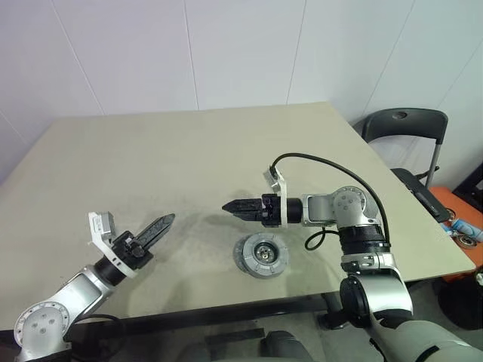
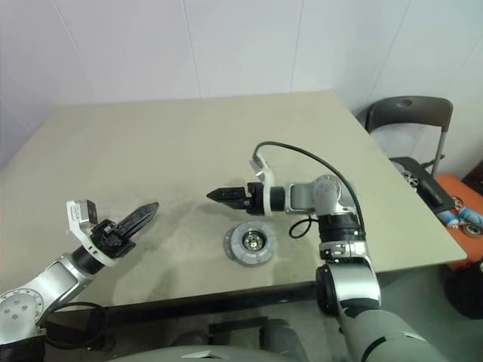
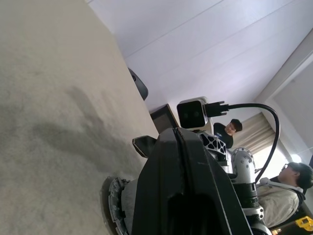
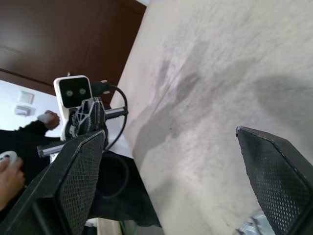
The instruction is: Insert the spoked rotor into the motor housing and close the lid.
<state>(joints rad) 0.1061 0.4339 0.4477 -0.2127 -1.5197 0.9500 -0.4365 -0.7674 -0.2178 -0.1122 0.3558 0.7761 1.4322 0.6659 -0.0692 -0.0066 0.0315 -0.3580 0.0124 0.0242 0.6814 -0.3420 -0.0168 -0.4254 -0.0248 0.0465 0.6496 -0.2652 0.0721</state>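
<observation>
A round grey lid with a notched edge lies flat near the table's front edge, and a shiny hub shows through its centre hole. The motor housing and the spoked rotor are hidden; I cannot tell what sits under the lid. My right gripper hovers level just behind the lid, pointing left. In the right wrist view its fingers stand wide apart with nothing between them. My left gripper hangs off to the left of the lid, clear of it. In the left wrist view its fingers are pressed together and empty.
The beige table stretches back to a white wall. A dark chair stands past its right edge, with blue items on an orange surface beyond. Two seated people show in the left wrist view.
</observation>
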